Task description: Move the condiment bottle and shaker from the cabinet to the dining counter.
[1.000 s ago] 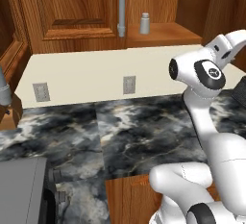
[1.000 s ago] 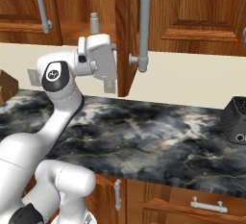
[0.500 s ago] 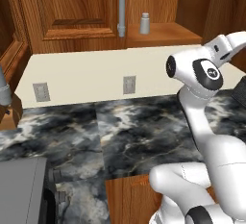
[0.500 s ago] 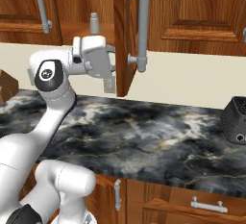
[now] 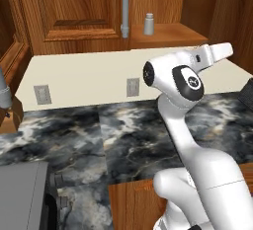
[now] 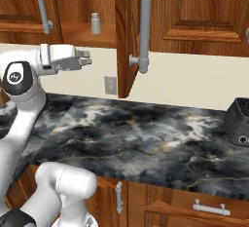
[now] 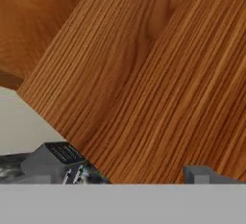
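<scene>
Hand (image 6: 85, 57) swung leftward, jaws wide, empty; shaker (image 6: 96, 24) on cabinet (image 6: 194, 11) shelf.

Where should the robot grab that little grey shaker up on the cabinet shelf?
Probably around the middle of its straight round body. The shaker stands upright near the front of the cabinet shelf, nothing touching it. Coming level from the open front, the open gripper, now lower, could close on its sides below the narrower top.
</scene>
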